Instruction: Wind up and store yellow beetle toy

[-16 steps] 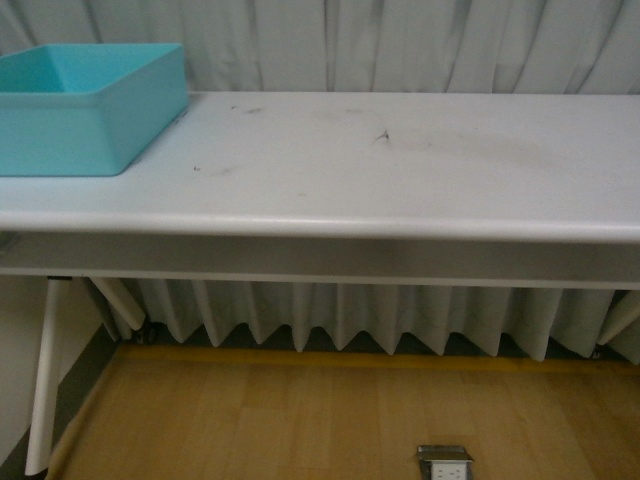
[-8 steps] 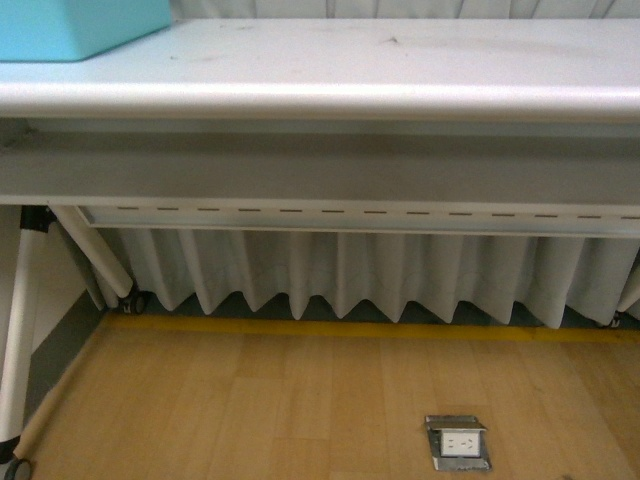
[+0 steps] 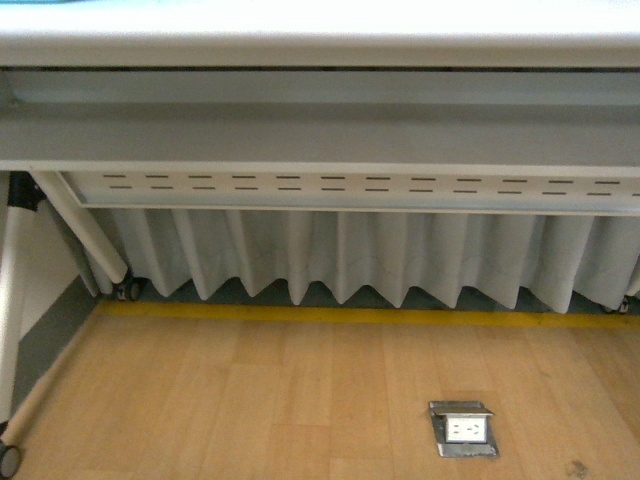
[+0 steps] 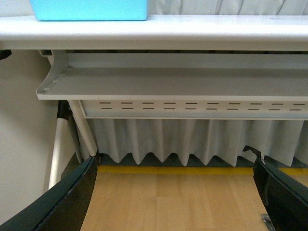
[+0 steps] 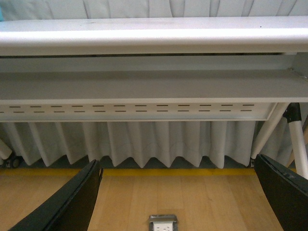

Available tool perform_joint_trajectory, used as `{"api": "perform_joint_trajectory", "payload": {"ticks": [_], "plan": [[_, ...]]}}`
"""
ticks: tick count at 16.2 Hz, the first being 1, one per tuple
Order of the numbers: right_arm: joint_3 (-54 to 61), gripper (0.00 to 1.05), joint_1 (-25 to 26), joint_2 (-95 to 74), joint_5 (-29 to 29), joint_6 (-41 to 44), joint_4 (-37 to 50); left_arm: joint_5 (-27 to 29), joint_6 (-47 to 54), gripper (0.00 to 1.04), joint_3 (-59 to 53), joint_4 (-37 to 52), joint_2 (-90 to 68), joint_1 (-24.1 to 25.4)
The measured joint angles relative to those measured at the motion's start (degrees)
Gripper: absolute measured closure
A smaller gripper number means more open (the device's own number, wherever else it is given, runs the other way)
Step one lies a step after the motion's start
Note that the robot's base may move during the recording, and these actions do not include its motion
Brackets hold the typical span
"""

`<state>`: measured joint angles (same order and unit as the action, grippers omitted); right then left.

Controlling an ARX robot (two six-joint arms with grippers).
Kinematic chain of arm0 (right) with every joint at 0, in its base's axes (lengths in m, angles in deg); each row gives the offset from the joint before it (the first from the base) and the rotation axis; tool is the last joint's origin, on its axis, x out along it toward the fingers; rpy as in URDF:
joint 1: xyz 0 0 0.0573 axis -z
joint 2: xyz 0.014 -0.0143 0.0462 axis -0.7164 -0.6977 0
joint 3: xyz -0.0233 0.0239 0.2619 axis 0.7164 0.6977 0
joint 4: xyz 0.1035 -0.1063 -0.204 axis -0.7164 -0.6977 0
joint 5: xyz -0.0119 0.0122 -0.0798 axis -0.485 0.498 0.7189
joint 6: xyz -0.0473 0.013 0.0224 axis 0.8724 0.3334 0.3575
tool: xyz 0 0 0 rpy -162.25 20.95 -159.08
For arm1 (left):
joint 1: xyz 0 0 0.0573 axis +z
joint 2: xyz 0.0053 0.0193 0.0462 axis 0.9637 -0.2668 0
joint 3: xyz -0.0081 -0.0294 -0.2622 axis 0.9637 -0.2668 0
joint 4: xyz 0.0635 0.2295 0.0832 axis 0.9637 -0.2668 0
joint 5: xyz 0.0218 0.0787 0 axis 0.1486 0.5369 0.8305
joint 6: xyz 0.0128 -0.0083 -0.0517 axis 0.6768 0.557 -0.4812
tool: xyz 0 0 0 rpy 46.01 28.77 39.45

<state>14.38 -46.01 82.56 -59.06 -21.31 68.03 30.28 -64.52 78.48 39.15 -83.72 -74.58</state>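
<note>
Starting at my left claw (image 4: 175, 192): its 2 dark fingers (image 4: 62, 202) stand wide apart with only bare floor between them, nothing held. My right claw (image 5: 185, 197) is the same, spread wide and empty. Ahead of both claws and above them runs the underside of the white table (image 3: 320, 45), with its slotted rail (image 3: 350, 185), the pleated curtain (image 3: 350, 255) beyond that, and the wooden floor (image 3: 250, 400) below. A metal floor outlet (image 5: 162, 223) sits low between the right claw's fingers. Up past the left claw, on the table, is the bottom of the blue bin (image 4: 89, 9). The yellow beetle toy is in none of the 3 views, so I cannot say where it lies, which way its nose points or how its long axis runs. That is the main risk as I judge it: any reach now would be blind, and with both claws sitting below the tabletop, raising an arm carelessly could knock it into the table edge or the shelf under it. I would want the toy in sight before committing.
</note>
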Motion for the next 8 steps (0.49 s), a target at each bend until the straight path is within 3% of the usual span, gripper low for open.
{"api": "perform_joint_trajectory", "payload": {"ticks": [8], "plan": [[0.0,0.07,0.0,0.0,0.0,0.0,-0.1,0.0,0.0,0.07,0.0,0.0,0.0,0.0]]}}
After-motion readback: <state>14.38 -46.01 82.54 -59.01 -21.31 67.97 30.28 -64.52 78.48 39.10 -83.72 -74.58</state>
